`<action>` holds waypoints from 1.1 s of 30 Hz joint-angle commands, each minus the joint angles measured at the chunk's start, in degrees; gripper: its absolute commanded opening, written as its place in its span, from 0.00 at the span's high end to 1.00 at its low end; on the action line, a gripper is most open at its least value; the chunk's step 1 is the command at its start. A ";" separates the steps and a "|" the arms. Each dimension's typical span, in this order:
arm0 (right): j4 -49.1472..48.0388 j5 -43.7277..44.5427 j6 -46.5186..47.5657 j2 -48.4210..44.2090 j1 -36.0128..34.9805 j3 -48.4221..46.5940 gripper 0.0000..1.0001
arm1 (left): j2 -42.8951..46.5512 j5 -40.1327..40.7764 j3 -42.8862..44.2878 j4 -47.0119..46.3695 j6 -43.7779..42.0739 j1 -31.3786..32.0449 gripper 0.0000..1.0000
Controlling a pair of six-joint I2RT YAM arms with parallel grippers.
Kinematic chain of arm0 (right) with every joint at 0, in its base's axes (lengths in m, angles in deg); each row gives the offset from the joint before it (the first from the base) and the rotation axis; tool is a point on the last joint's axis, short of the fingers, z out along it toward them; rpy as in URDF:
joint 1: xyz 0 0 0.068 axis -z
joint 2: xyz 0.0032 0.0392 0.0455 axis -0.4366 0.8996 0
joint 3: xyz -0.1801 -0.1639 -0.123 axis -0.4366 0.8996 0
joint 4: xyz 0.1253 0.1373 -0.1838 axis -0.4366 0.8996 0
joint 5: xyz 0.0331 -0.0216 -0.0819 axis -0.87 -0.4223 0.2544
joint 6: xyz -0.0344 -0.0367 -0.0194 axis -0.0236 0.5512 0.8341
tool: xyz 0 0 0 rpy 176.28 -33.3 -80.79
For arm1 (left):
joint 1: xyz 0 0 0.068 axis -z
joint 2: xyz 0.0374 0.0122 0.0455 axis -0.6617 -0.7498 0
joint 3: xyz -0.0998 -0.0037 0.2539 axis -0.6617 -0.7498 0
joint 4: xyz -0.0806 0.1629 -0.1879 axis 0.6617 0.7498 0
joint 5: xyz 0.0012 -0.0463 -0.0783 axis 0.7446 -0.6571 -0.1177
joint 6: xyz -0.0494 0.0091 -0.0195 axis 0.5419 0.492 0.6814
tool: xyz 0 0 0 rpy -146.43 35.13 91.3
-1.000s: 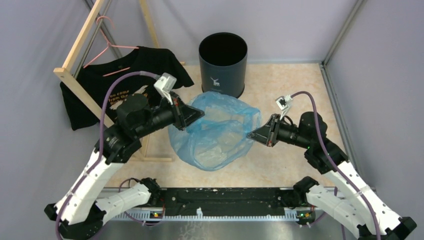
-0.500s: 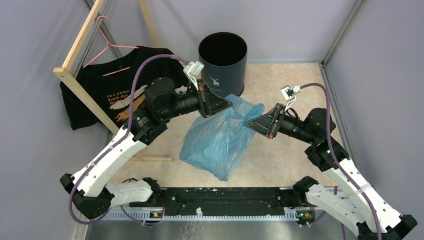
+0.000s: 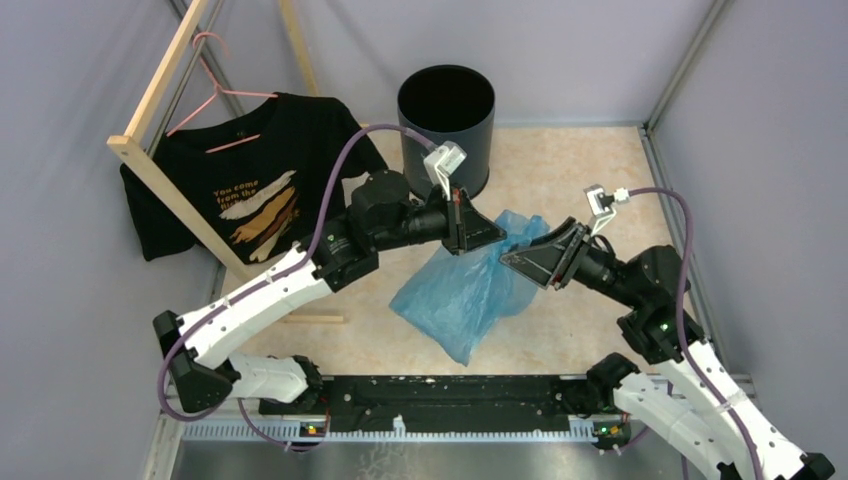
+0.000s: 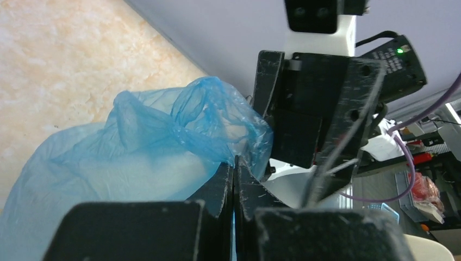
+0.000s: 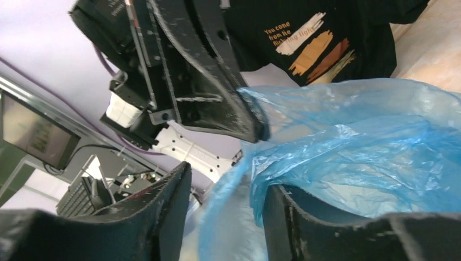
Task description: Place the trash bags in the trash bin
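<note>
The light-blue trash bag [image 3: 468,292] hangs crumpled above the floor, in front of the dark round trash bin [image 3: 446,122], whose mouth stands open at the back. My left gripper [image 3: 498,237] is shut on the bag's upper edge; in the left wrist view its jaws [image 4: 234,166] press together with blue film [image 4: 141,155] pinched at the tips. My right gripper [image 3: 510,258] faces it tip to tip and is open. In the right wrist view the bag [image 5: 359,147] drapes over one finger [image 5: 282,217], and a loose strip hangs in the gap [image 5: 227,185].
A black printed T-shirt [image 3: 250,175] hangs on a pink hanger from a wooden rack [image 3: 160,165] at the left, close to the left arm's elbow. Purple walls close in the sides and back. A black rail [image 3: 440,400] runs along the near edge.
The left arm has swung right with the bag, which went from spread wide to a narrow hanging bunch. The right jaws, shut on the bag before, now stand apart.
</note>
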 commanded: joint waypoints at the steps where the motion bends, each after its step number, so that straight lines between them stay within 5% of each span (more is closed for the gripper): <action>1: -1.64 1.89 -0.52 -2.65 -0.44 0.64 0.46 | -1.50 3.43 2.27 -3.20 0.24 1.72 1.00; 21: 10.74 9.72 7.84 -6.30 -0.41 -0.94 0.40 | -10.37 6.41 10.89 -2.01 0.81 8.18 1.00; 23: 10.79 10.26 7.78 -6.36 -0.42 -0.86 0.51 | -11.52 6.19 12.18 -1.80 0.70 8.53 1.00; 25: 11.78 12.14 8.09 -7.23 -0.36 -0.66 0.75 | -12.40 6.19 13.46 -1.40 0.47 8.72 0.99; 27: 13.18 14.74 8.53 -9.00 -0.41 -0.16 0.99 | -12.69 6.38 14.30 -0.92 -0.32 8.75 0.84; 30: 16.34 18.60 9.30 -13.95 -0.43 0.54 1.00 | -11.60 11.76 15.72 2.99 -4.72 8.74 0.39; 33: 23.29 23.43 11.72 -19.38 -0.40 0.11 1.00 | -8.61 24.92 15.79 8.11 -10.40 8.74 0.12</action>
